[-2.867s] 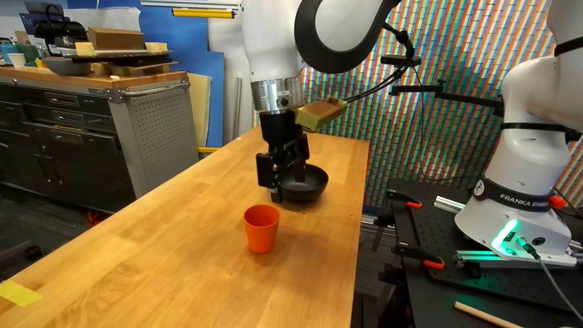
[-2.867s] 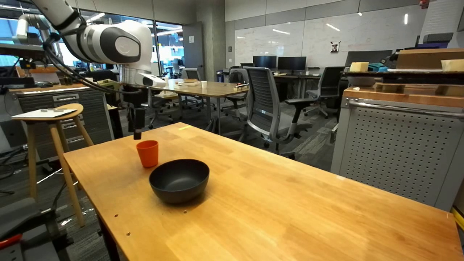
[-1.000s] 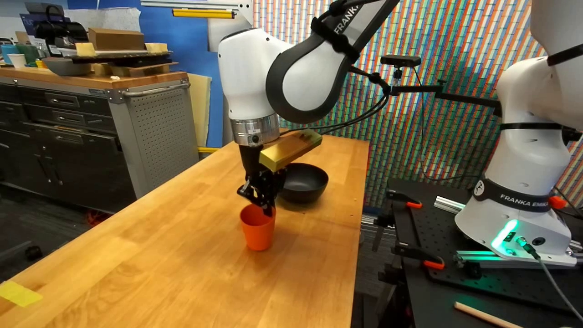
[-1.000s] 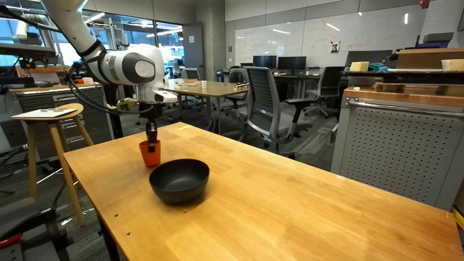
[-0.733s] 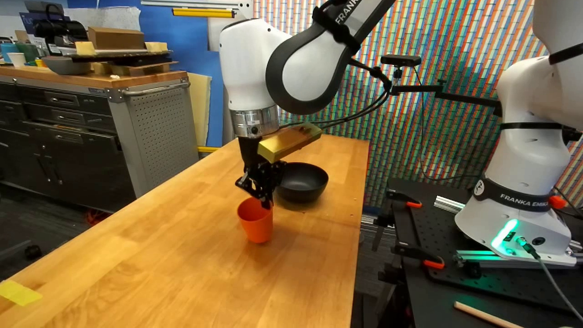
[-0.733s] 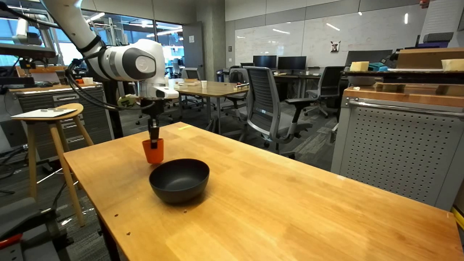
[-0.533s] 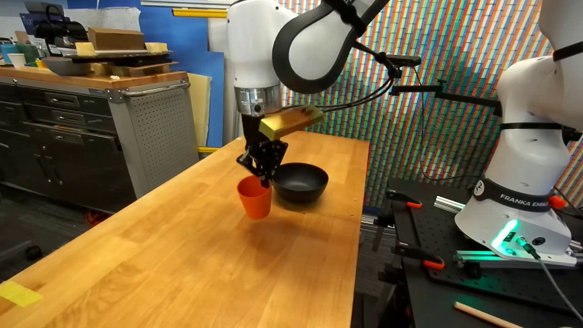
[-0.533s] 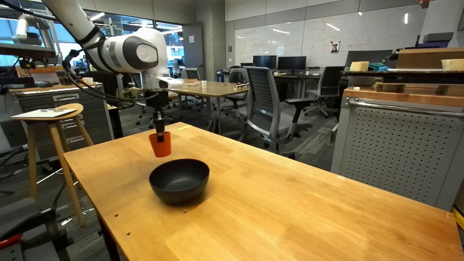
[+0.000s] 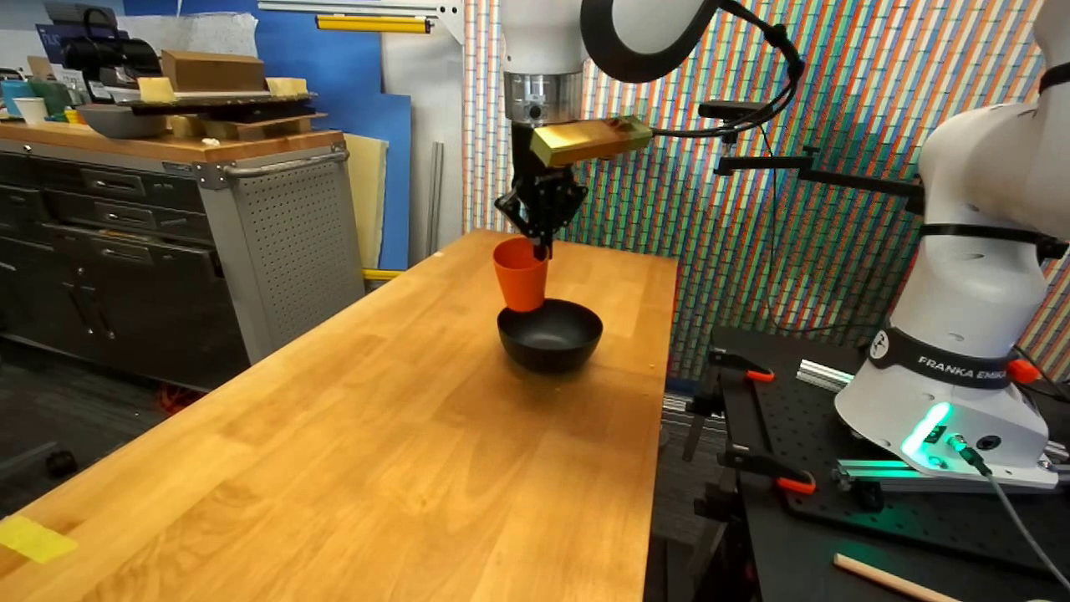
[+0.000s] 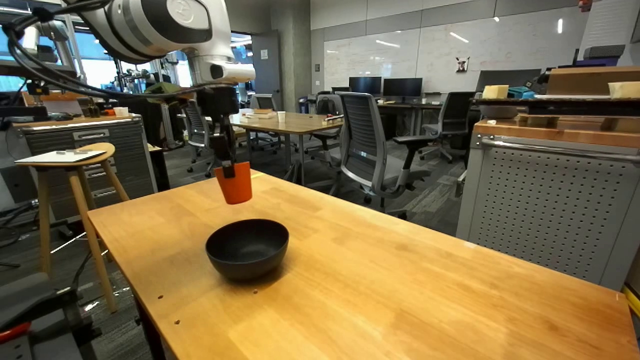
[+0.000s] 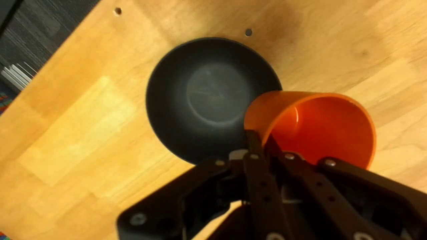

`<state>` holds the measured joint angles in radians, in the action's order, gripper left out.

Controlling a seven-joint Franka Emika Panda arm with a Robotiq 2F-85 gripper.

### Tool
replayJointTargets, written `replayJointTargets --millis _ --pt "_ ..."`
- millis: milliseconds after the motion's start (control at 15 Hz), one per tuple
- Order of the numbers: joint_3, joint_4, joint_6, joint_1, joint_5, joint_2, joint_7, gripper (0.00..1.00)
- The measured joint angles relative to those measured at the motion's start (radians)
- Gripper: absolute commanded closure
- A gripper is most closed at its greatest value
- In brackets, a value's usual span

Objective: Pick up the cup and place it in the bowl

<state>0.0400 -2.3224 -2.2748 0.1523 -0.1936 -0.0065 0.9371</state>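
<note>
Gripper (image 11: 263, 139) clamped on the side of the cup (image 11: 310, 128), one finger inside, one outside. Cup is in the air, clear of the table (image 11: 100, 133), mouth up, slightly tilted. In wrist view it overlaps the edge of the bowl (image 11: 173, 100); can't tell if its base is actually over it. Bowl sits upright on the table, near a hole (image 11: 248, 32). Beyond, in an exterior view: chair (image 10: 362, 132), then whiteboard (image 10: 445, 52) at the back.
</note>
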Motion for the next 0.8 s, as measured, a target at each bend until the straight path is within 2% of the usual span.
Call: replayJointTargets --millis 267,400,800 --pt "-0.002 -0.094 -0.008 -0.058 0.086 -0.025 -0.012 0.96" --pt "-0.003 -0.127 -0.051 -0.073 0.116 -0.013 -0.031 0.96" --pt "0.0 -0.155 -0.194 -0.111 0.118 0.056 -0.037 0.96"
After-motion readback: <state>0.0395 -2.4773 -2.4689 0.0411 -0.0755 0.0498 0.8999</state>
